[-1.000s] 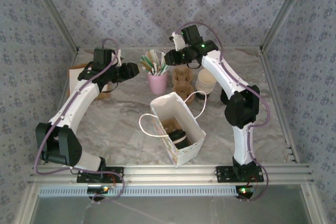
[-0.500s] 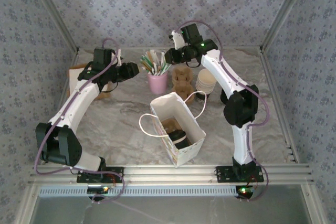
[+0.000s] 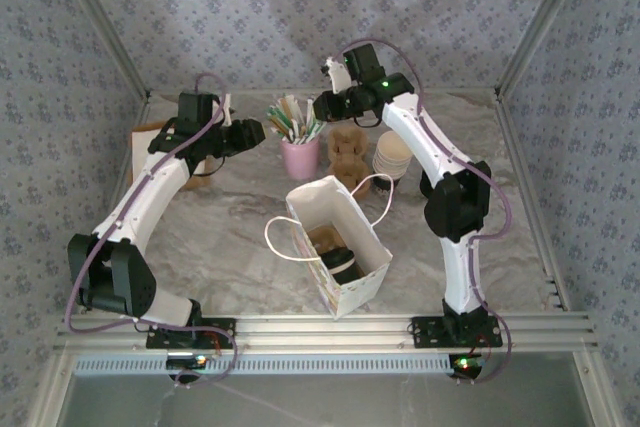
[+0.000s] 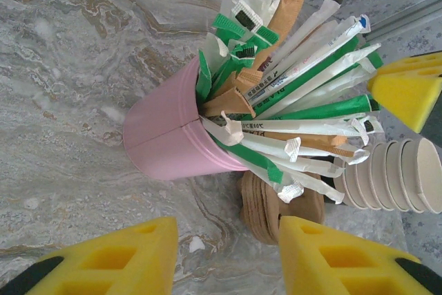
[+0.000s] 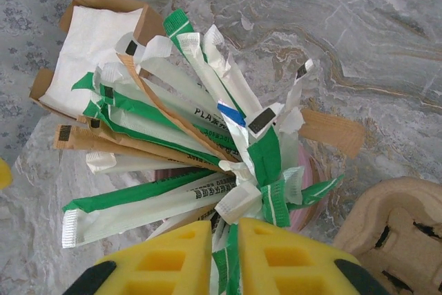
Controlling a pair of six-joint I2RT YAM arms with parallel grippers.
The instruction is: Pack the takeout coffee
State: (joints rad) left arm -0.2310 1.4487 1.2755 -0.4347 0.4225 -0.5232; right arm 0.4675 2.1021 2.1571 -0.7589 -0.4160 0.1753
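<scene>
The takeout coffee [image 3: 344,261], a cream cup with a black lid, stands inside the open white paper bag [image 3: 366,282] beside a brown pulp carrier [image 3: 324,239]. Behind the bag stands the pink holder [image 3: 299,158] [image 4: 173,136], full of wrapped straws [image 5: 173,122] [image 4: 304,101]. My right gripper [image 3: 322,107] [image 5: 225,229] is above the holder, its yellow fingers still slightly open over the wrapped straws. To the holder's left, well above the table, my left gripper [image 3: 255,132] [image 4: 228,240] is open with nothing between its fingers.
A stack of brown pulp carriers [image 3: 348,152] [image 4: 266,202] and a stack of lidless cream cups [image 3: 393,155] [image 4: 400,174] stand right of the holder. A napkin box [image 3: 150,142] [image 5: 90,53] sits at the back left. The bag's string handles [image 3: 275,239] loop outward.
My right gripper's fingers have drawn closer together over the wrapped straws, and its wrist has shifted slightly. The left arm, bag and cup have not moved.
</scene>
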